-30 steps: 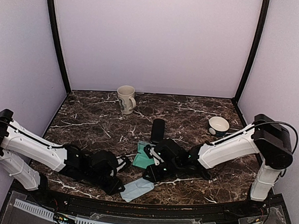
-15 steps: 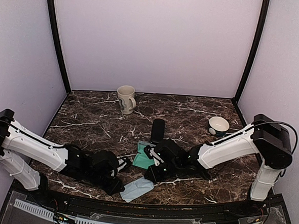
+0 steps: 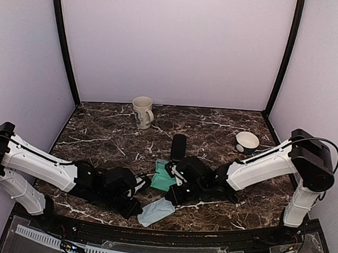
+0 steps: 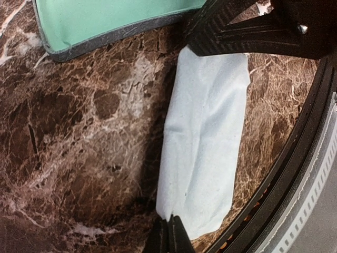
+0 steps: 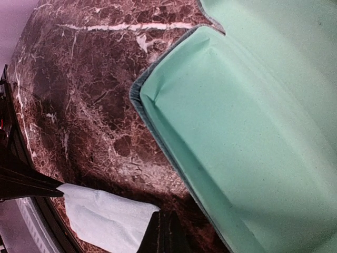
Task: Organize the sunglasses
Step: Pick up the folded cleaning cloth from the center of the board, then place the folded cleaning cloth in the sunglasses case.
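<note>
Pale lilac walls (image 3: 174,46) enclose a dark brown marble table (image 3: 99,136); black posts (image 3: 64,45) run down the frame's upper left and right.

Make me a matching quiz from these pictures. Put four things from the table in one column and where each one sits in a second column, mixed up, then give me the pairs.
Things
1. mug
2. bowl
3. black case
4. pale cloth

Places on the table
A. at the front edge
B. at the back, left of centre
C. on the right, toward the back
D. in the middle, just behind the open green-lined case

Pairs: 1-B, 2-C, 3-D, 4-A
</note>
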Motion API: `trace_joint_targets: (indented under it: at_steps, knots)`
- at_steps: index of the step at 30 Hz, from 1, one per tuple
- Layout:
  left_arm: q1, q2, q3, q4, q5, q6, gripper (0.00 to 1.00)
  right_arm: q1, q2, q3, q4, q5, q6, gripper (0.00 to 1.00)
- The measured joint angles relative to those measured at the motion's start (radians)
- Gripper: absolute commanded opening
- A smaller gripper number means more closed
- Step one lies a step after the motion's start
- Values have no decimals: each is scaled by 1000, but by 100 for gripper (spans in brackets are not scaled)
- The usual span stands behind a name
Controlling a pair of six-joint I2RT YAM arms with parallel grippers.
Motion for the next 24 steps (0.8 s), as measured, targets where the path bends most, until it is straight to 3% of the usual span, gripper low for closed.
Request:
trace_joint_targets:
  at_steps: [11,24]
  knots:
    - [63,11,35,-1,-2,60,0,0,-147,-82,5,71,32,0]
    - [149,200,265,-2,26,218,0,-2,-210,-149,0,212,88,0]
